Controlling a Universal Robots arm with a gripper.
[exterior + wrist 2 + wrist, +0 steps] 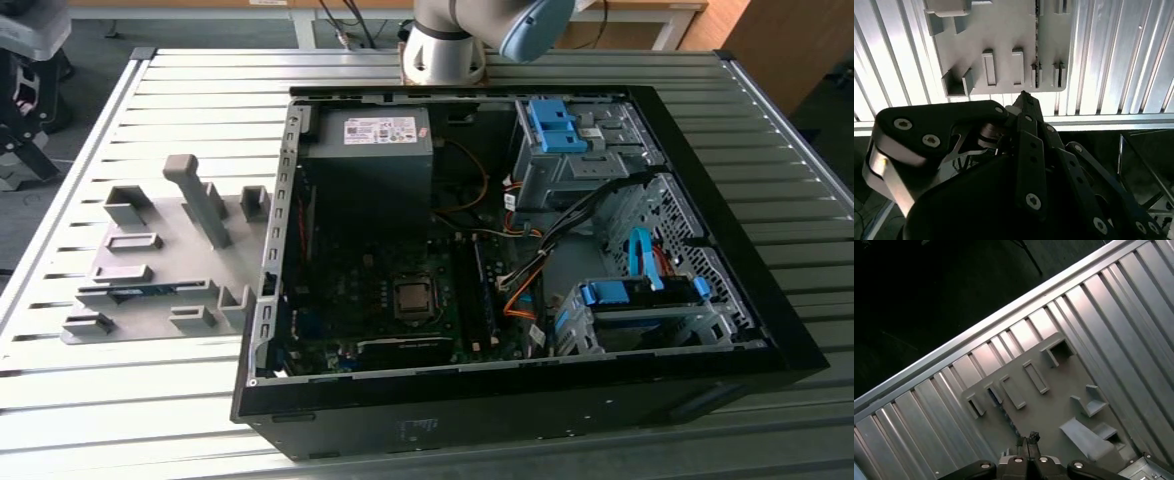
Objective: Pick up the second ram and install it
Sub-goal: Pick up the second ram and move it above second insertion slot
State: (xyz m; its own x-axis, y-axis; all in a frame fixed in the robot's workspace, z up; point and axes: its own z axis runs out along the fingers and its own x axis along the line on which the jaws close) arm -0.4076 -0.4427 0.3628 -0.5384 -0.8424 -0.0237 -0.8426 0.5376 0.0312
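Second ram (140, 291), thin bluish stick in grey holder (174, 262)

I see the desk (174, 100) as ribbed, glossy metal, the holder plate (167, 265) as matt grey plastic, the end effector (1029, 437) as matt black with shiny screw heads (930, 140).

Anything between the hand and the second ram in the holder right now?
Nothing visible. In the second wrist view the hand points toward the grey holder tray, where the second ram stands on edge in its slots. Only bare tray surface and open air lie between them.
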